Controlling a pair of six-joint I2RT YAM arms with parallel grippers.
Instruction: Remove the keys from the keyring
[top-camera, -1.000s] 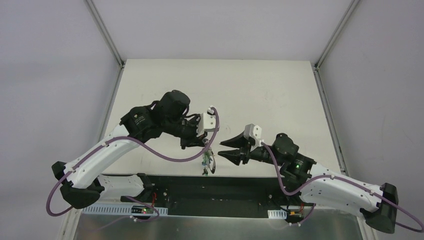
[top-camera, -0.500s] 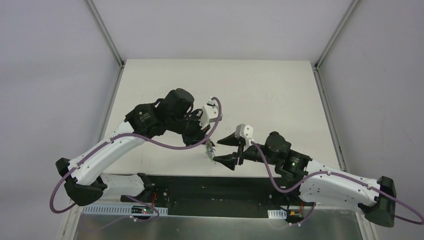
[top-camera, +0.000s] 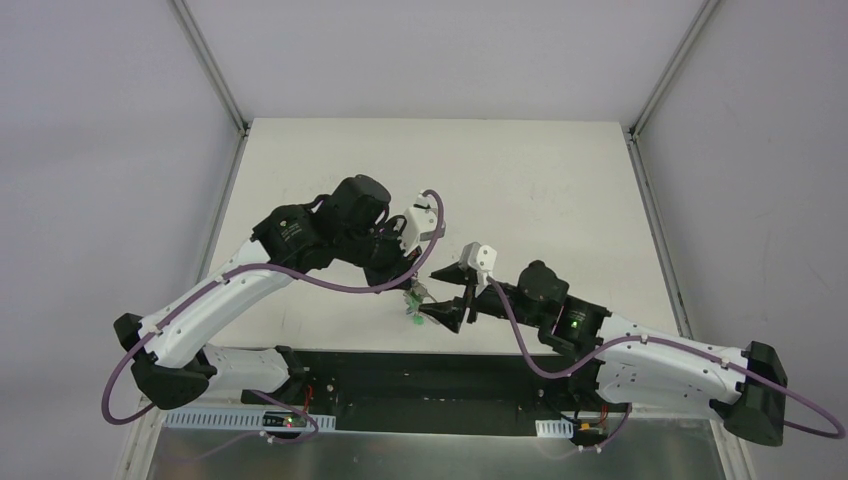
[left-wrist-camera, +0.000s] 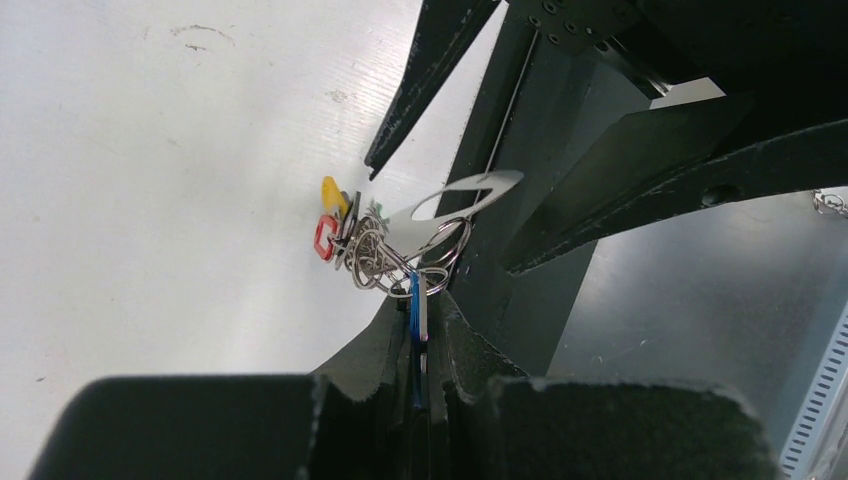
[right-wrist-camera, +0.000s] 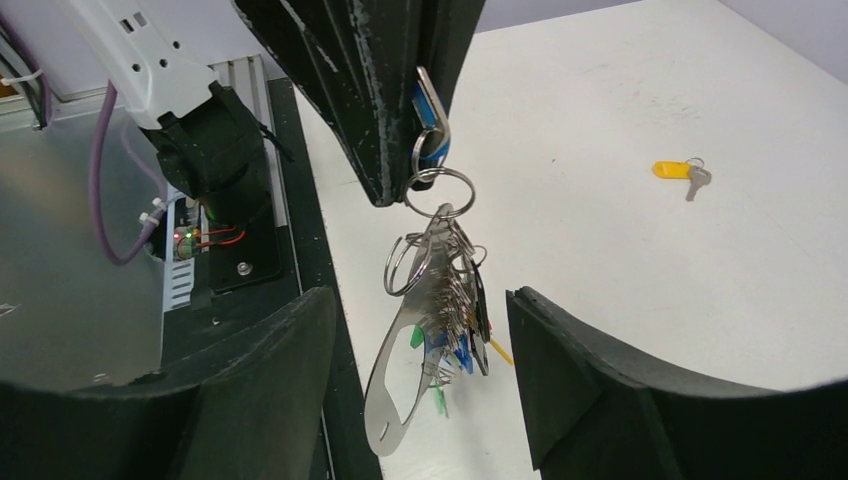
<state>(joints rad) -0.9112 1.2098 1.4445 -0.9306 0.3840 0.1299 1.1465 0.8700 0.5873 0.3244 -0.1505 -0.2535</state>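
- Right wrist view: left gripper (right-wrist-camera: 411, 148) clamped on a blue-tagged key (right-wrist-camera: 428, 112); the keyring (right-wrist-camera: 392, 385) and other keys (right-wrist-camera: 455, 320) dangle beneath, over the table (right-wrist-camera: 680, 290) edge.
- My right gripper (top-camera: 441, 294): spread wide, flanking the bunch, touching nothing I can see.
- Risk: I judge a closing pinch may catch several keys, or tug the tag free.
- A yellow key (right-wrist-camera: 678, 172) lies well apart.
- Obscured: the ring's gate; key count.

My right gripper (top-camera: 427, 295) pushes left, closing earlier gap; jaws spread, now flanking dangling keys (right-wrist-camera: 452, 305). My left gripper (top-camera: 408, 284) rolls slightly, holds bunch close to near edge of table (top-camera: 520, 180).
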